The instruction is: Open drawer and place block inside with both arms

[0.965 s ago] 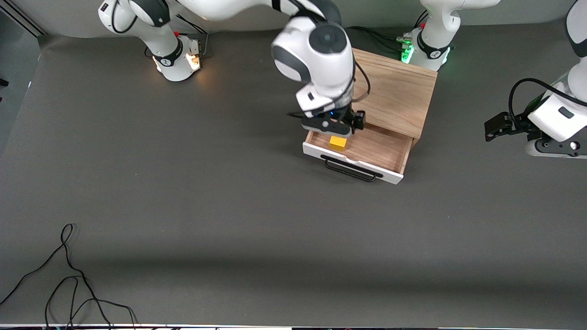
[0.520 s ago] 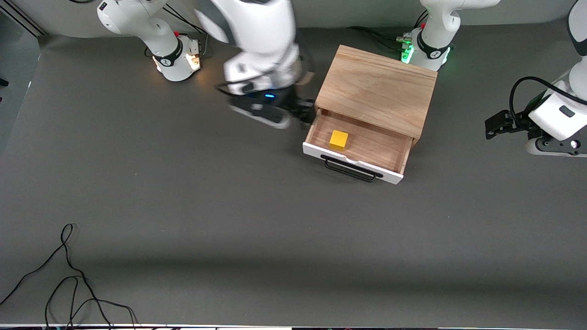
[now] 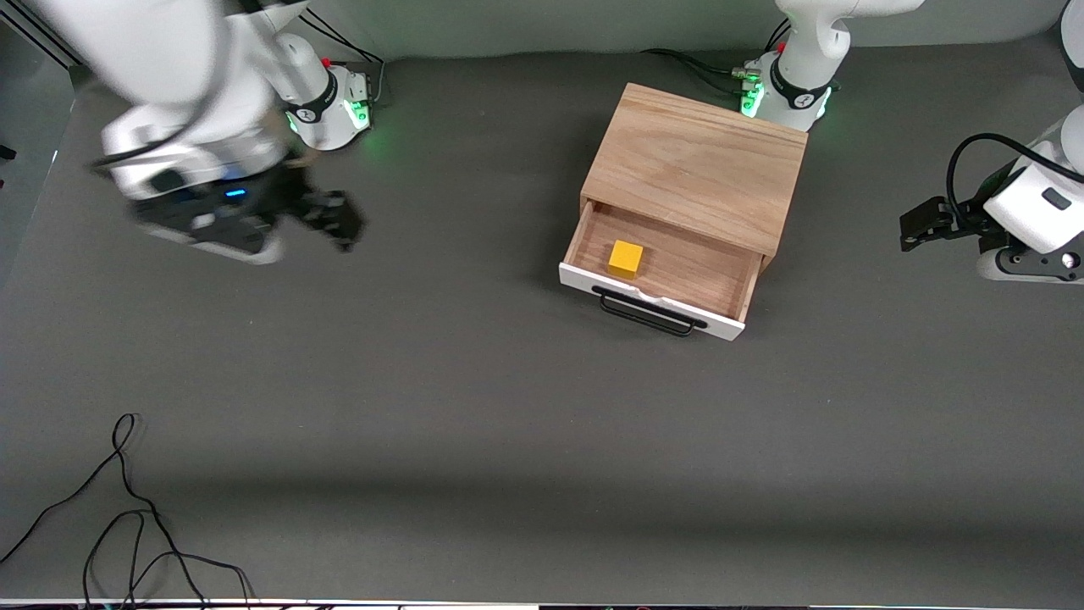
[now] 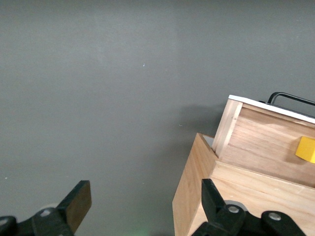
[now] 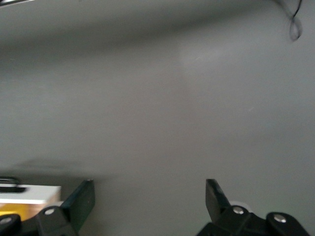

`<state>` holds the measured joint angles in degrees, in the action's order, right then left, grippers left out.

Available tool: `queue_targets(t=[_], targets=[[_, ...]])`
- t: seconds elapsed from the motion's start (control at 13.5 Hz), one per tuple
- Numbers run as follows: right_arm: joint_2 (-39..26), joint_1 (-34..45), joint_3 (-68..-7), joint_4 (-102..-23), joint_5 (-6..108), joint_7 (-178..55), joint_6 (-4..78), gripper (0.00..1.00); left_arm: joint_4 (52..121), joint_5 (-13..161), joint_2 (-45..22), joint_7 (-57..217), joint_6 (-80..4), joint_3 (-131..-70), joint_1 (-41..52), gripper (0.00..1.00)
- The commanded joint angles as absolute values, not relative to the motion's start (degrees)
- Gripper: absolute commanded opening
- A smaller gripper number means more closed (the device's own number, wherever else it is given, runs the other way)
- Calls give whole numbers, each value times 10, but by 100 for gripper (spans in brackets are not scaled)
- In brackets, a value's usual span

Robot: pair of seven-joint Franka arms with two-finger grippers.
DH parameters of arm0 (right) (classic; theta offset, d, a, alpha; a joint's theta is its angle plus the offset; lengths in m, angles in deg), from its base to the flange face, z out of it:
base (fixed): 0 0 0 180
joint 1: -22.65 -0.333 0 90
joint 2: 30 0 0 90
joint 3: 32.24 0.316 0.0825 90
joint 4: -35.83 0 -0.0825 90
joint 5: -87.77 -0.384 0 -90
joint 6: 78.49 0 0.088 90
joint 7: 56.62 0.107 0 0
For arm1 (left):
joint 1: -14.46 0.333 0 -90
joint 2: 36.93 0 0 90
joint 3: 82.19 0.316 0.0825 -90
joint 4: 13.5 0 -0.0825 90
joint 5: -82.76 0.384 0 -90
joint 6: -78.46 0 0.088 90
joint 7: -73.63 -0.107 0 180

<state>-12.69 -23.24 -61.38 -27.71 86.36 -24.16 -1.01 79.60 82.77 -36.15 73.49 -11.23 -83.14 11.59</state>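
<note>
No words, numbers or brand names can be read anywhere. The collars of the two arm bases (image 3: 326,106) (image 3: 792,89) carry small dark marks, too small to tell what they say.

The right arm (image 3: 169,76) reaches from its base at eleven o'clock toward nine o'clock; its wrist is blurred. The right gripper (image 3: 326,216) hangs over bare table at the right arm's end, fingers (image 5: 81,199) spread wide. The left arm (image 3: 1037,212) waits at three o'clock, its left gripper (image 3: 919,224) over the table with fingers (image 4: 78,199) wide apart.
</note>
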Motion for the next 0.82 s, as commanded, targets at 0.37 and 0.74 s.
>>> queue_targets(t=[0.37, 0.74], targets=[[-119, -133, -698, -296, 773, -438, 18, 100, 791, 821, -370, 737, -95, -825, 111, 100], [-100, -74, -697, -296, 771, -526, 18, 100, 792, 823, -368, 737, -95, -825, 111, 100]])
